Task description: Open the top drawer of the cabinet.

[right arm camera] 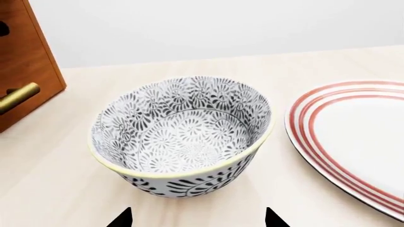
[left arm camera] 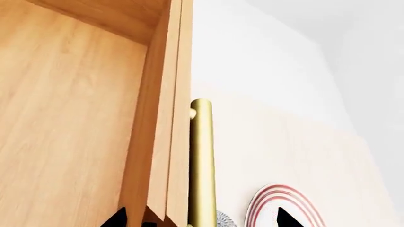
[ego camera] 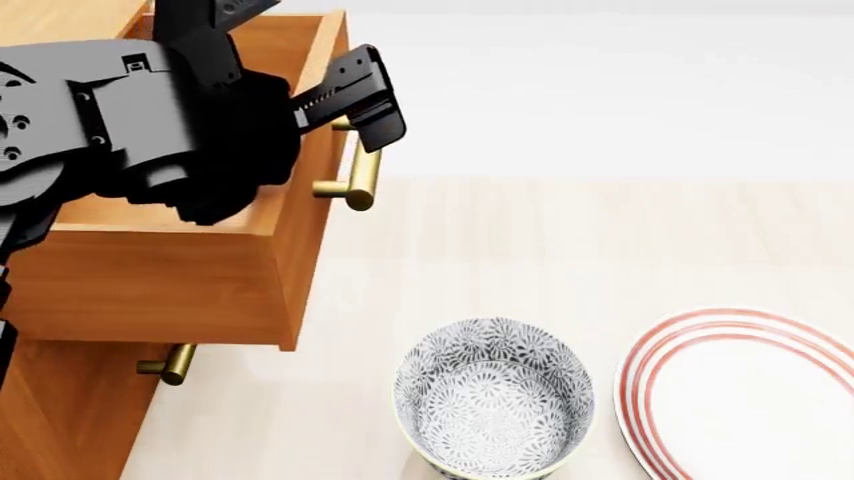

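Top drawer (ego camera: 200,250), shallow orange-brown wood, juts well out of the tall cabinet (ego camera: 60,420) at nine o'clock; left gripper (ego camera: 350,112) straddles its brass bar handle (ego camera: 363,170), grip state unclear. Nearly done.

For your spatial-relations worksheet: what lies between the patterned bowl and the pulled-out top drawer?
Only bare pale tabletop lies between the bowl and the top drawer. The head view shows this best; the red-ringed plate sits on the bowl's other side.
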